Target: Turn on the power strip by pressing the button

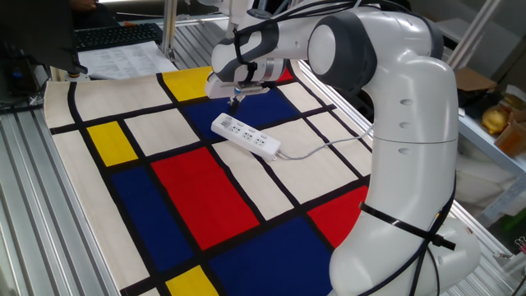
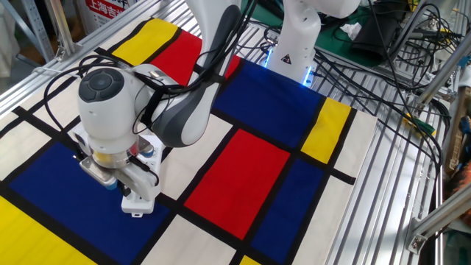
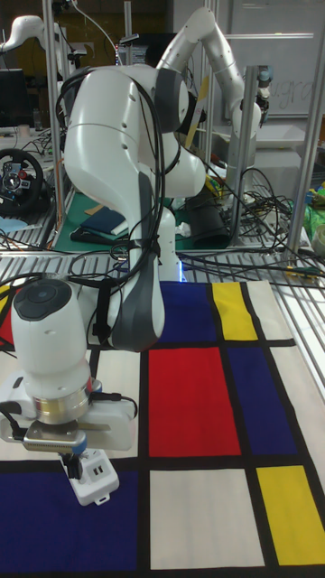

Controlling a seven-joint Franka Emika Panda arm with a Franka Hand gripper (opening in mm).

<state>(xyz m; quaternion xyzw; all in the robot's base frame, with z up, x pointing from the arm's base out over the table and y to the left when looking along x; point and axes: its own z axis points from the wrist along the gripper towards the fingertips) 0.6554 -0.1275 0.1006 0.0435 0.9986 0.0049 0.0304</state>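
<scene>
Gripper [image 1: 234, 102] positioned over the far end of the power strip [image 1: 245, 136].
I see the power strip lying flat near the middle of the patterned mat [image 1: 189, 201], its cord [image 1: 325, 146] trailing toward the mat's right edge; the fingers are shut.

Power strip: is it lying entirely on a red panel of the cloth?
No: the power strip lies across white and blue panels, beside the red one.
</scene>
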